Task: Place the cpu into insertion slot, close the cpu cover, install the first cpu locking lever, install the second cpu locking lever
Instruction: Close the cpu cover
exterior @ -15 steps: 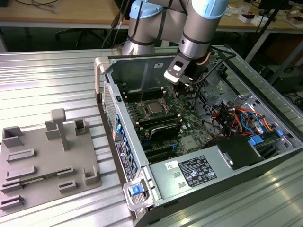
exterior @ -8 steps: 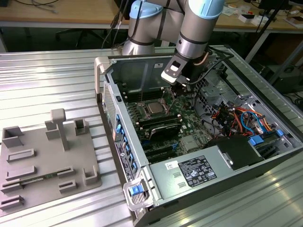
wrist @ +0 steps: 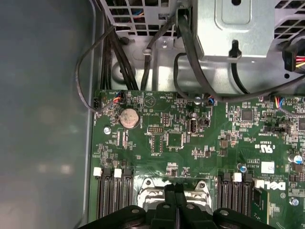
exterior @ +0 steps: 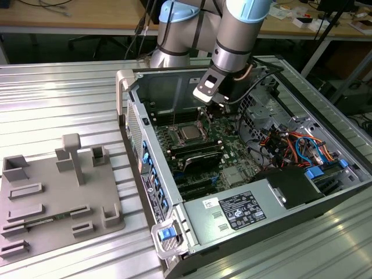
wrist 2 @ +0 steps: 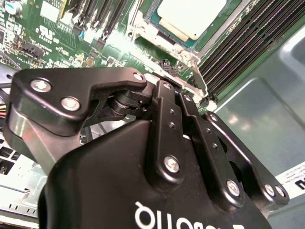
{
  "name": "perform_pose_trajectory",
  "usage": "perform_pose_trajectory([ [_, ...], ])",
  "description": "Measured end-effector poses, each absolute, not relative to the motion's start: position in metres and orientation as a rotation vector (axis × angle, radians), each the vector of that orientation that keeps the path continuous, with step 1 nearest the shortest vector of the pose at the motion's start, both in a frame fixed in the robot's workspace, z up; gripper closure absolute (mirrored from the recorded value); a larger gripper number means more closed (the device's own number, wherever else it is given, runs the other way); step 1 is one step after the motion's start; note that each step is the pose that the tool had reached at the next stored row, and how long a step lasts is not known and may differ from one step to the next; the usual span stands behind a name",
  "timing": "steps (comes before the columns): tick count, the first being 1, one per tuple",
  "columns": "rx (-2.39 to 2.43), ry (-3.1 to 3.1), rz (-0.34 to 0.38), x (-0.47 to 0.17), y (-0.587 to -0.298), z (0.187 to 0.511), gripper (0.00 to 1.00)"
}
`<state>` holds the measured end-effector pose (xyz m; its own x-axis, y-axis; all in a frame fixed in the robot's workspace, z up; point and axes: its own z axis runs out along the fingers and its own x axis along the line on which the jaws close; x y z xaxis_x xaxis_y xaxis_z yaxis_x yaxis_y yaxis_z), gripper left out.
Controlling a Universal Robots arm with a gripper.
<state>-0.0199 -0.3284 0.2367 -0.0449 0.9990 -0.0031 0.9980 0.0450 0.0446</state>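
The cpu (exterior: pixel 189 133), a small silver square, lies in the insertion slot (exterior: pixel 179 140) on the green board inside the open computer case. In the second wrist view the cpu (wrist 2: pixel 190 16) lies uncovered, and the cpu cover (wrist 2: pixel 164 45) stands raised at the socket's edge. My gripper (exterior: pixel 204 113) hangs just above the board at the socket's far edge. Its black fingers (wrist 2: pixel 164 88) are pressed together, and I see nothing between them. In the first wrist view the gripper (wrist: pixel 174 188) stands over the silver edge of the cpu cover (wrist: pixel 151 195).
Long black memory slots (exterior: pixel 195 157) flank the socket. Cables (wrist: pixel 114 52) and a metal drive cage (wrist: pixel 238 24) crowd the board's far side. A power supply (exterior: pixel 232 212) fills the case's near end. A grey fixture plate (exterior: pixel 52 197) lies on the ribbed table at the exterior view's left.
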Motion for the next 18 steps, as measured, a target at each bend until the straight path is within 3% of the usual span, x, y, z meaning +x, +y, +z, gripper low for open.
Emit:
perform_pose_trajectory([
  [18,2.147,2.246,0.049,-0.046,-0.328,0.236,0.89],
])
